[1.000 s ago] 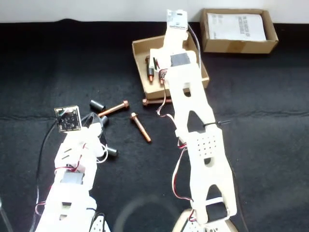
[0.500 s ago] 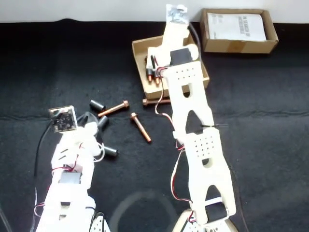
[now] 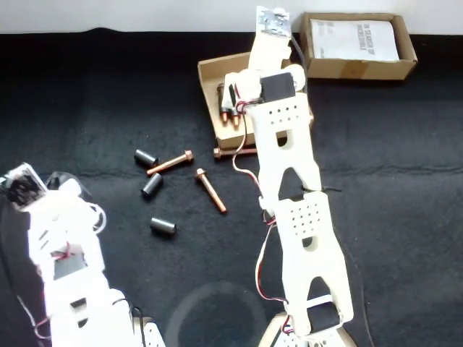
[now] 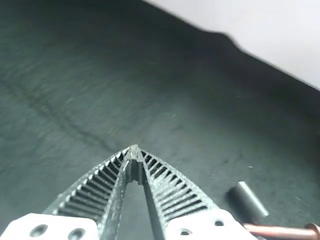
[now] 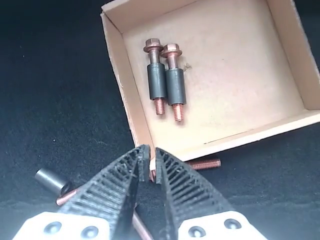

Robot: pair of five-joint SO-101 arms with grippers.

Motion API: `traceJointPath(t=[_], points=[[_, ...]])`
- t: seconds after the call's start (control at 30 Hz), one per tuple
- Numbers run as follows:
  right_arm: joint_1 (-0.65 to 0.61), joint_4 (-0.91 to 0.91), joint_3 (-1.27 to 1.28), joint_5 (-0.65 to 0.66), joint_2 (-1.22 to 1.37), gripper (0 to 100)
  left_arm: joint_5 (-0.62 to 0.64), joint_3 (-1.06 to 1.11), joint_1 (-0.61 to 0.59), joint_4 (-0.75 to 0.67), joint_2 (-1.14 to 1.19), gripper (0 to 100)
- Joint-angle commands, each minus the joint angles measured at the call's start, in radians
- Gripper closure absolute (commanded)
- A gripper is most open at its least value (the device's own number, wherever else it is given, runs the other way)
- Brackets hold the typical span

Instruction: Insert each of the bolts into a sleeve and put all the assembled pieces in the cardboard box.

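Where the high view looks down: open black cloth (image 3: 391,231) right of the right arm (image 3: 293,181); left arm (image 3: 61,253) at the near left edge. Three loose sleeves (image 3: 152,185) and two loose bolts (image 3: 210,190) lie between the arms. A third bolt (image 3: 233,152) lies just beside the cardboard box (image 3: 208,72), which holds two assembled pieces (image 3: 228,108). Second box (image 3: 405,65), farther right, holds a printed sheet (image 3: 354,40).

Left wrist view: left gripper (image 4: 134,155) closed, empty, over bare cloth.

Right wrist view: right gripper (image 5: 150,157) drawn nearly together, empty, near the box's front wall.
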Motion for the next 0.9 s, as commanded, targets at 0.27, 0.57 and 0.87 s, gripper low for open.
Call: traceJointPath(t=[0.27, 0.57, 0.87], points=[[-0.259, 0.013, -0.028, 0.115, -0.044, 99.1, 0.008, -0.262, -0.108, 0.413, 0.005, 99], [-0.348, 0.013, 0.315, 0.160, -0.166, 99.2, 0.006, -0.565, -0.160, 0.760, 0.007, 99], [-0.404, 0.010, 0.906, 0.209, -0.486, 99.2, 0.003, -0.708, -0.160, 0.911, 0.061, 99]])
